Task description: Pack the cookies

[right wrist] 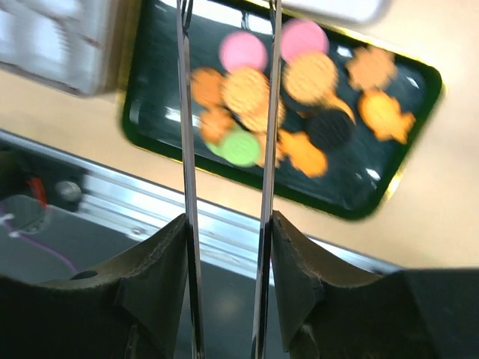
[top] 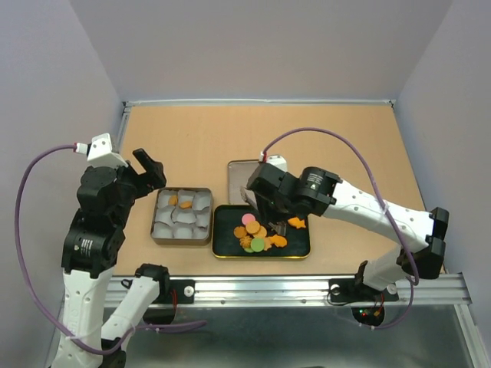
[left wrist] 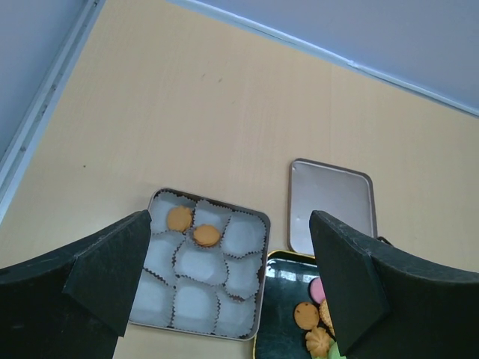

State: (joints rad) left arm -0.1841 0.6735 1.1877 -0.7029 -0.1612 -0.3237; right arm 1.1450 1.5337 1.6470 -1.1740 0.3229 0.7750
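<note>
Jaws, right: right gripper with two thin blades a narrow gap apart, nothing between them; hangs low over the tray. The wrist view is blurred.
Jaws, left: left gripper with black fingers spread wide, empty, held high above the tin.
Tray: shallow black rectangular tray with a gold rim, near the front edge of the surface and just right of the tin.
Stock, unpacked: loose heap of small cookies in orange, pink, green and black, roughly a dozen, with an orange fish-shaped cookie lying a little apart at the right.
Tin: square grey metal tin lined with white pleated paper cups, left of the tray.
Stock, packed: two orange round cookies, one to a cup, on the tin's far side; the other cups show only paper.
Lid: flat silver rectangular lid, off the tin, just beyond the tray.
Surface: tan board.
Progress: early, by my judgement. Two placed, most cups unfilled, the bulk not yet moved, lid not yet fitted.
</note>
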